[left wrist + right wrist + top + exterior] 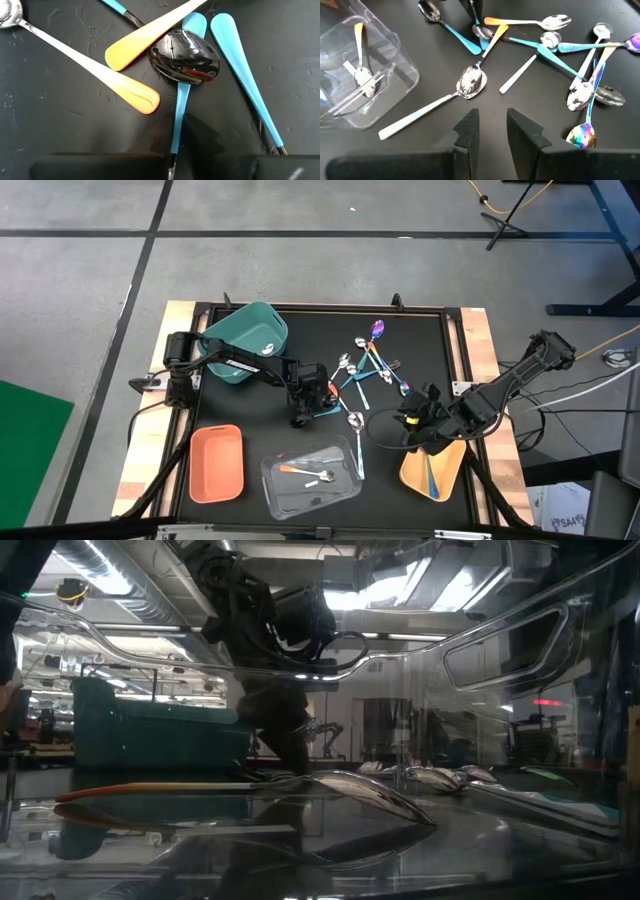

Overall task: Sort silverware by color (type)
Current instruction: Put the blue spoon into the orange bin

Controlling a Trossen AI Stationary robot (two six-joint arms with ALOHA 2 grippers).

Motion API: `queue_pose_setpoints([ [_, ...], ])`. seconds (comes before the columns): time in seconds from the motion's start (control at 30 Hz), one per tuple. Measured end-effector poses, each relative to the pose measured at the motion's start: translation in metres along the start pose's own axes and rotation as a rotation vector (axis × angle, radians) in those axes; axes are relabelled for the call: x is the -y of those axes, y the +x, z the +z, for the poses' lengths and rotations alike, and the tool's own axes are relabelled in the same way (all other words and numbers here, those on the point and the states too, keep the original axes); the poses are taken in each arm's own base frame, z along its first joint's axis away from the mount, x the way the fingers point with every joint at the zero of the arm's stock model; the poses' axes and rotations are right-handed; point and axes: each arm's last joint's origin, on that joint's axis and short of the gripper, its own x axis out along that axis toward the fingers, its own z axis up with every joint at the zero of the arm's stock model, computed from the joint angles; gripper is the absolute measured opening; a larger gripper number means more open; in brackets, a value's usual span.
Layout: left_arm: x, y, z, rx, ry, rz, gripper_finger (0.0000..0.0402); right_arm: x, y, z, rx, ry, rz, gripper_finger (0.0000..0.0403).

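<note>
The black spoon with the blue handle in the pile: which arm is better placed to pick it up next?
Probably the left. The left gripper hangs right over the black spoon; the right gripper is farther away, beside the yellow bin.

Spoons point(368, 365) are lying scattered mid-counter point(420, 330). The left claw point(312, 402) is hovering low over their near edge, while the right claw point(412, 422) is waiting beside the yellow bin point(432, 470). One spoon is sitting in the clear bin point(310, 475).

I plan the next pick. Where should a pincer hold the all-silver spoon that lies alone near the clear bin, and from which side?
Probably the all-silver spoon is best taken from straight above, pincer across mid-handle: it lies flat, the handle is straight and bare mat flanks it. The bowl end sits near other spoons, the handle tip near the clear bin.
</note>
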Motion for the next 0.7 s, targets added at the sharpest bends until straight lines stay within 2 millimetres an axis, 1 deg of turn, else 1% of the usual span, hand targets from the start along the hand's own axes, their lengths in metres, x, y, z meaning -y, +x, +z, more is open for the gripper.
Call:
queue_pose_setpoints([
  [0.17, 0.000, 0.000, -0.001, -0.003, -0.001, 0.000, 0.0008, 0.000, 0.000, 0.001, 0.015, 0.000, -0.010, 0.0085],
  [0.37, 0.000, -0.008, 0.002, 0.015, -0.002, 0.000, 0.0007, 0.001, 0.000, 0.001, 0.015, 0.002, -0.013, 0.0085],
  [0.5, 0.001, -0.021, 0.000, 0.002, -0.010, -0.005, 0.0005, 0.005, 0.004, 0.006, 0.015, 0.029, -0.035, 0.0085],
  [0.7, 0.001, -0.047, 0.002, 0.019, -0.069, -0.005, 0.0005, 0.020, 0.016, 0.022, 0.006, 0.054, -0.097, 0.0085],
])
